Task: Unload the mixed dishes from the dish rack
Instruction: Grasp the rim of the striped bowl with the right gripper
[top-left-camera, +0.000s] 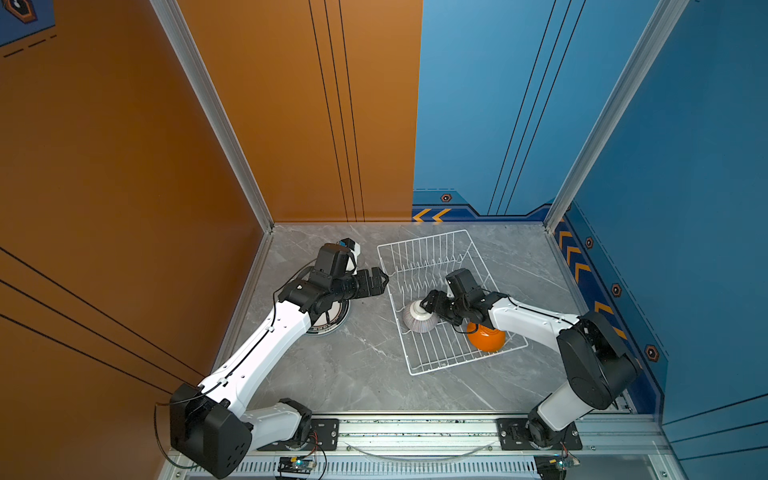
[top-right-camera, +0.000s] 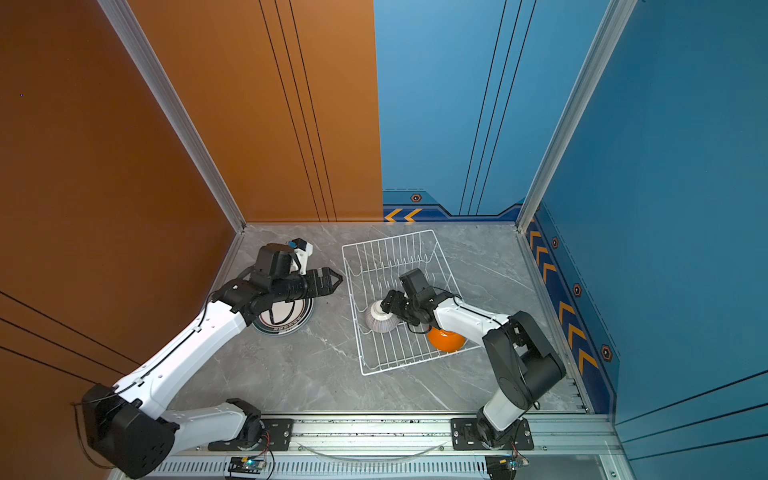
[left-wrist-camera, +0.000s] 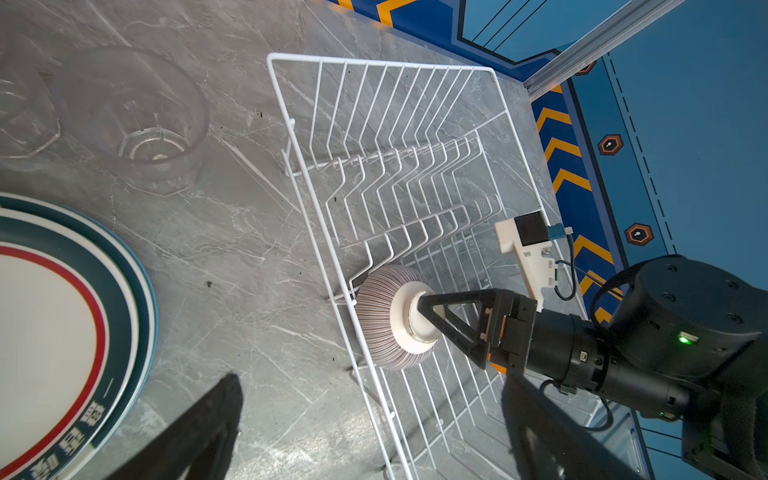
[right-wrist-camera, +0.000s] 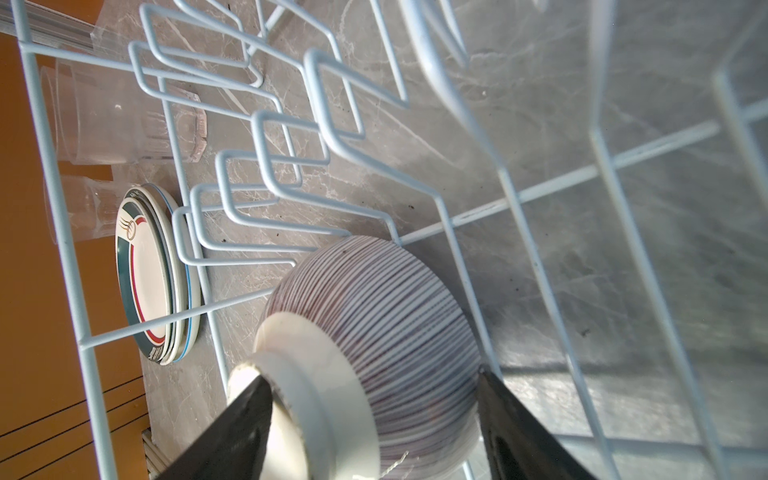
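Note:
The white wire dish rack (top-left-camera: 422, 239) (top-right-camera: 386, 239) stands right of centre. A grey-striped bowl (top-left-camera: 417, 318) (top-right-camera: 380, 320) (right-wrist-camera: 374, 299) lies tipped against its left side wall, white foot up. My right gripper (top-left-camera: 426, 303) (right-wrist-camera: 370, 378) is shut on it, one finger on the foot and the other on the striped side. An orange bowl (top-left-camera: 486, 336) (top-right-camera: 446, 338) sits upside down in the rack's near right corner, partly under my right arm. My left gripper (top-left-camera: 384, 278) (left-wrist-camera: 374, 436) hangs open and empty just left of the rack.
Stacked plates (top-left-camera: 328, 324) (left-wrist-camera: 50, 332) lie on the table under my left arm. Two clear tumblers (left-wrist-camera: 137, 120) (left-wrist-camera: 20, 112) stand behind them near the orange wall. Blue wall panels close the right half of the back and the right side, and a metal rail (top-left-camera: 415, 432) runs along the front.

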